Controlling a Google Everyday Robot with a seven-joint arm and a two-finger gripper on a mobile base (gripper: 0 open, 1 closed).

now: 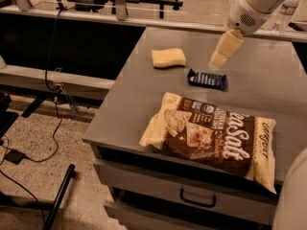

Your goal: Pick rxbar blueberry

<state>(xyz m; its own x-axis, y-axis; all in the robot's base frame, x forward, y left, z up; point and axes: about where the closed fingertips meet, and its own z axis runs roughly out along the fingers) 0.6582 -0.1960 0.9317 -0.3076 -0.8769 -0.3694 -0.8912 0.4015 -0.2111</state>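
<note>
In the camera view, a grey surface [268,80] carried three things. The bar [207,80], dark with white lettering, lay flat near the middle of the surface, its long side running left to right. A yellow sponge [169,58] sat to its left and a little further back, apart from it. A big brown-and-cream bag [216,138] lay nearer the front edge, clear of the bar, with one corner hanging just over the rim. The white arm [254,6] came in from the upper right, and its cream gripper [218,60] pointed down and to the left, its tip just behind the bar and above it, close but seemingly not touching. How far open the gripper stood could not be told; the bar rested on the surface and not in its hold. Below the front edge a drawer [192,195] with a dark handle showed, and a cable [38,152] trailed over the speckled floor [48,186] at left.
</note>
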